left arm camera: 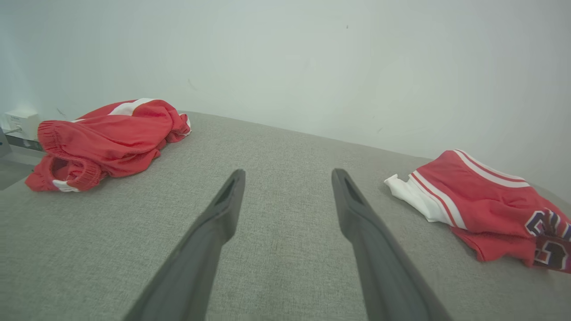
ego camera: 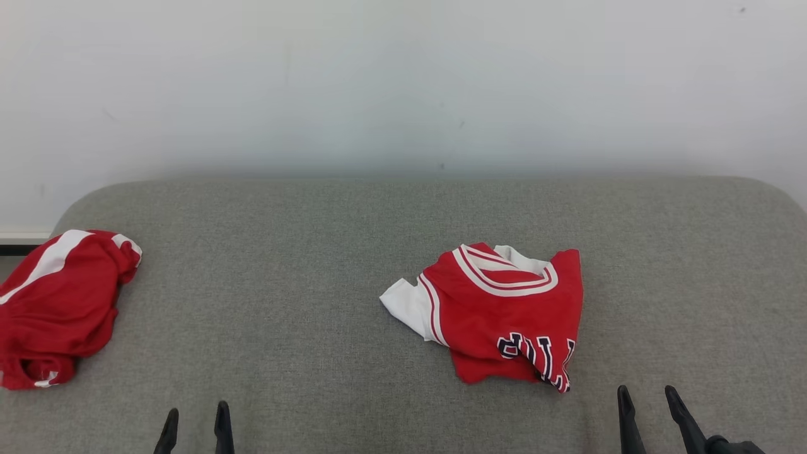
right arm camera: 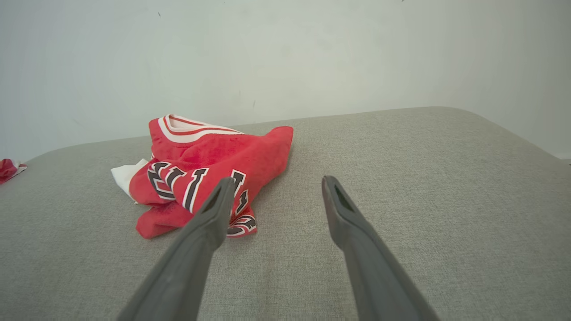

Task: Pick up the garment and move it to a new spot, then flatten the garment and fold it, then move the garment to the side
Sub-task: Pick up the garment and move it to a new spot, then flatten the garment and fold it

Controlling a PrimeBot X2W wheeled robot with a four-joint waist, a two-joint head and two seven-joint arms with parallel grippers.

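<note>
Left hand (ego camera: 197, 411) and right hand (ego camera: 647, 392) are hovering released at the surface's (ego camera: 315, 252) near edge. Pickup is pending, probably needing a reach to the crumpled jersey (ego camera: 504, 315).

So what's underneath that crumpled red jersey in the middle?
The jersey lies on the grey cushion. A white cloth pokes out from beneath its left edge. Anything else under it is covered.

Dark lettering (ego camera: 536, 356) on the jersey (ego camera: 498, 302) was folded over; I couldn't read it. The red shorts (ego camera: 57, 309) ran off my head view's left edge, the jersey off the left wrist view's right.
</note>
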